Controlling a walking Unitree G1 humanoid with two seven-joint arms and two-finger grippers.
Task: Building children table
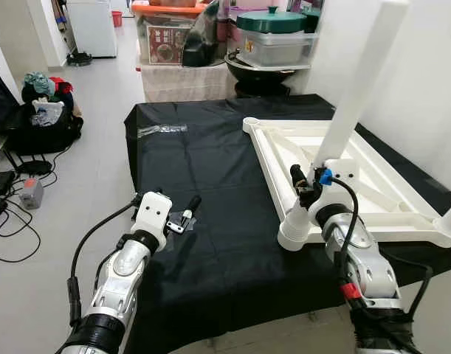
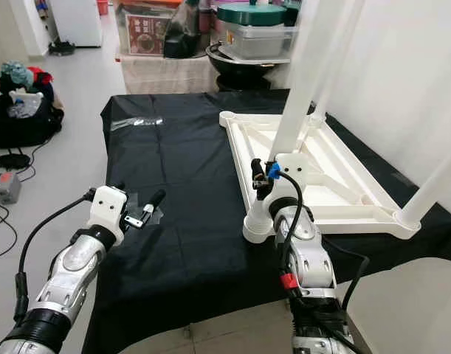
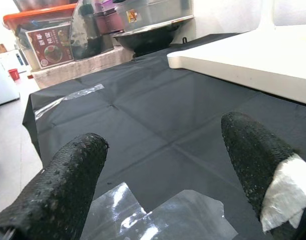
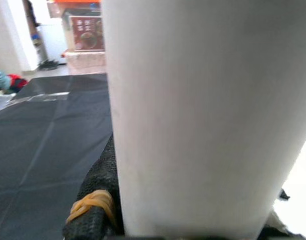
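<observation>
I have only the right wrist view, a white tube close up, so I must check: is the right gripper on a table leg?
Observer: Yes, the right gripper is shut on the leg, near its base.
Operator: Is the leg in the tabletop?
Observer: It stands at the near corner of the upside-down tabletop, tilted.
Operator: And the left gripper?
Observer: The left gripper is open, empty, over the black cloth.

- White table leg (image 1: pixel 358 81) running out past the top edge; upper end cut off.
- Right gripper (image 1: pixel 305 186) sitting in front of the leg, far finger hidden.
- Second leg (image 1: pixel 450 220) getting clipped by the right edge.
</observation>
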